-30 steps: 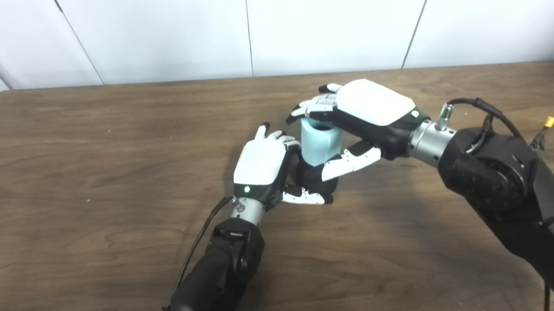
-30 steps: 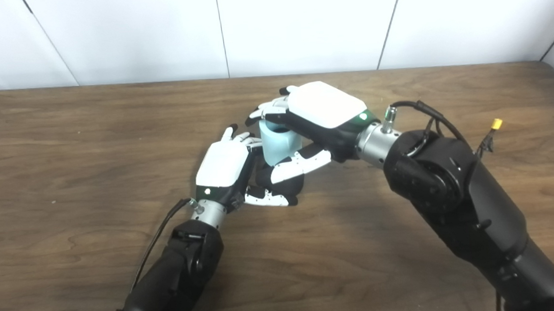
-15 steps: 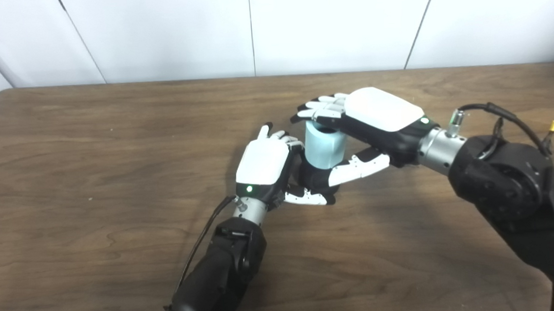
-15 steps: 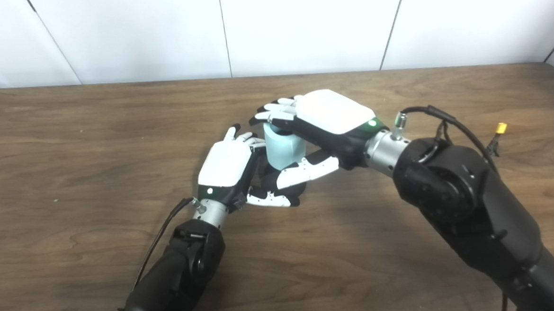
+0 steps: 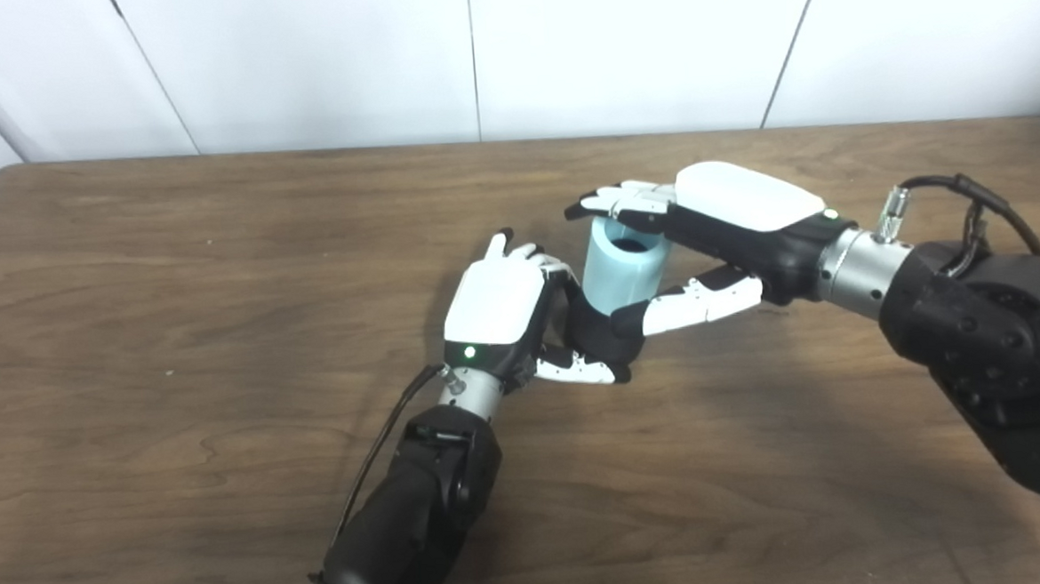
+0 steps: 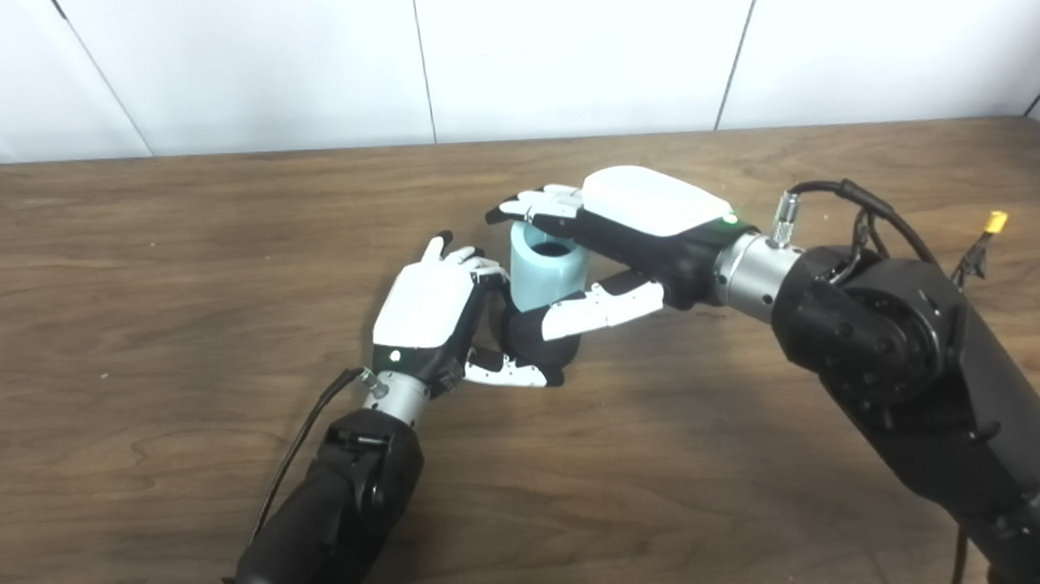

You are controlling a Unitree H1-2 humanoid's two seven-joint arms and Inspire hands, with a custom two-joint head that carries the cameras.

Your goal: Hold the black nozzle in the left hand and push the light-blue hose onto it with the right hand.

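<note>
My left hand [image 5: 496, 304] rests on the wooden table [image 5: 171, 257] near its middle, shut on the black nozzle [image 5: 601, 339], which stands upright between its fingers and thumb. The light-blue hose [image 5: 623, 267], a short open-topped tube, sits on the nozzle's top and leans slightly to the right. My right hand [image 5: 730, 214] comes in from the right. Its straight fingers [image 5: 626, 200] lie along the hose's far rim and its thumb [image 5: 698, 293] lies against the near side, so the hose is pinched between them. The hose's dark opening shows. The nozzle's top is hidden inside the hose.
A black cable loops over my right wrist [image 6: 836, 200], and a yellow-tipped connector [image 6: 997, 220] sticks out by the right forearm. A thin cable [image 5: 377, 451] trails from my left wrist. The white panelled wall stands behind the table's far edge.
My right hand has slid to the right, uncovering the hose's top opening. The hose has tipped a little rightward with it. My left hand has stayed put. The camera shifted slightly at first.
</note>
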